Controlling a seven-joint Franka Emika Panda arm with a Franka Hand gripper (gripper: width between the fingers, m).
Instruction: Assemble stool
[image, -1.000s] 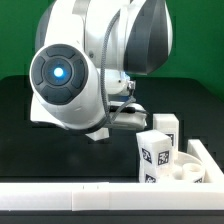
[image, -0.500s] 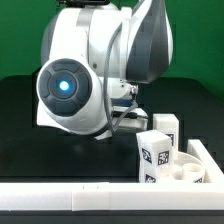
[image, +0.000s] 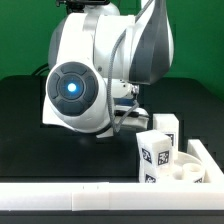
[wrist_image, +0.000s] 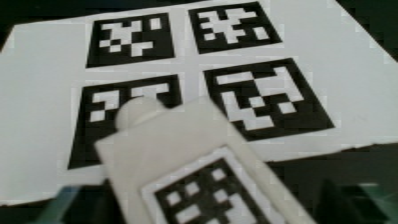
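In the wrist view a white blocky stool leg (wrist_image: 169, 150) with a black-and-white tag runs out from between my gripper's (wrist_image: 214, 205) dark fingers (wrist_image: 71, 200), and the gripper is closing on it. The leg is in front of the marker board (wrist_image: 39, 70) and covers part of its four tags. In the exterior view the round white seat (image: 186, 173) lies at the lower right, with two tagged legs (image: 155, 152) (image: 166, 126) standing upright on it. The gripper and most of the leg are hidden behind the arm there.
The bulky white arm (image: 85, 95) fills the middle of the exterior view. A long white edge bar (image: 60, 198) runs along the front of the black table. Another white bar (image: 206, 155) rises beside the seat on the exterior view's right.
In the exterior view the arm's big joint has shifted toward the right and a little downward. The seat and its upright legs have not moved.
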